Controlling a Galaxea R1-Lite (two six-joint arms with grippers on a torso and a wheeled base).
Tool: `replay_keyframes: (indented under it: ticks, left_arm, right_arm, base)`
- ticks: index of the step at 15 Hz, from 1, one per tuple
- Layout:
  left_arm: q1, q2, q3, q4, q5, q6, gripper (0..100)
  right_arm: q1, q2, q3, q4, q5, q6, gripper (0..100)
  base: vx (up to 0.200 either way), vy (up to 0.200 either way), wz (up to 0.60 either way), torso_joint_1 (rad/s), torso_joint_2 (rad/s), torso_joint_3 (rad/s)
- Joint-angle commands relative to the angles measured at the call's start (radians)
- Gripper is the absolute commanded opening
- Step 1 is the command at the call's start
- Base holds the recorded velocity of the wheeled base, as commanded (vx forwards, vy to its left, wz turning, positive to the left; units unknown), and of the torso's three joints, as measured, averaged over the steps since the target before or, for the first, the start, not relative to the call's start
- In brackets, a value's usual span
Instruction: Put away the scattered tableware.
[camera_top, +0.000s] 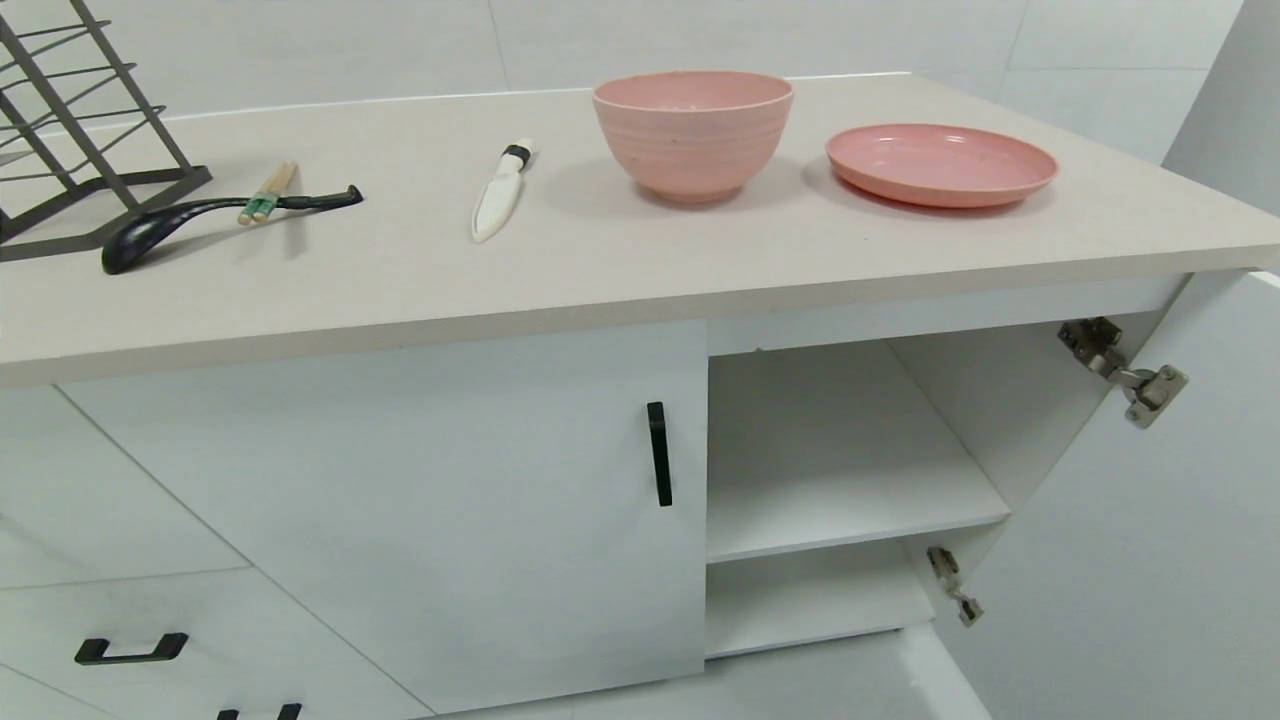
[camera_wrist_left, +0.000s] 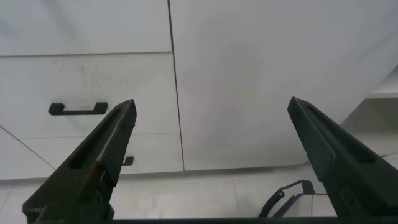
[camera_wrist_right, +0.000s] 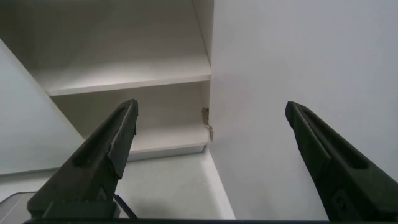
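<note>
On the beige countertop (camera_top: 420, 290) stand a pink bowl (camera_top: 692, 133) and, to its right, a pink plate (camera_top: 940, 163). A white knife (camera_top: 502, 188) lies left of the bowl. Further left lie a black ladle (camera_top: 190, 222) and a pair of chopsticks (camera_top: 267, 192) across its handle. My left gripper (camera_wrist_left: 211, 109) is open, low down, facing closed white drawer fronts. My right gripper (camera_wrist_right: 211, 112) is open too, facing the open cabinet's shelves (camera_wrist_right: 130, 81) and its swung-out door (camera_wrist_right: 298, 93). Nothing sits between either pair of fingers.
A dark wire dish rack (camera_top: 70, 130) stands at the counter's far left. Below the counter, the left cabinet door with a black handle (camera_top: 658, 453) is closed. The right compartment (camera_top: 840, 470) is open, its two shelves bare. Drawers with black handles (camera_top: 130, 649) sit at lower left.
</note>
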Motion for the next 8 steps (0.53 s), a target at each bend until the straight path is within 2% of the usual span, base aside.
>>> replay_keyframes:
  ticks: [1,6,8]
  left_arm:
    - [0.000,0.001,0.000,0.000,0.000,-0.001,100]
    - [0.000,0.001,0.000,0.000,0.000,0.000,100]
    - [0.000,0.001,0.000,0.000,0.000,0.000,100]
  right_arm:
    - [0.000,0.001,0.000,0.000,0.000,0.000,100]
    - [-0.001,0.001,0.000,0.000,0.000,0.002,100]
    - [0.000,0.001,0.000,0.000,0.000,0.002,100]
  base:
    - [0.000,0.000,0.00,0.000,0.00,0.000]
    - [0.000,0.000,0.00,0.000,0.00,0.000]
    - [0.000,0.000,0.00,0.124,-0.14,-0.029]
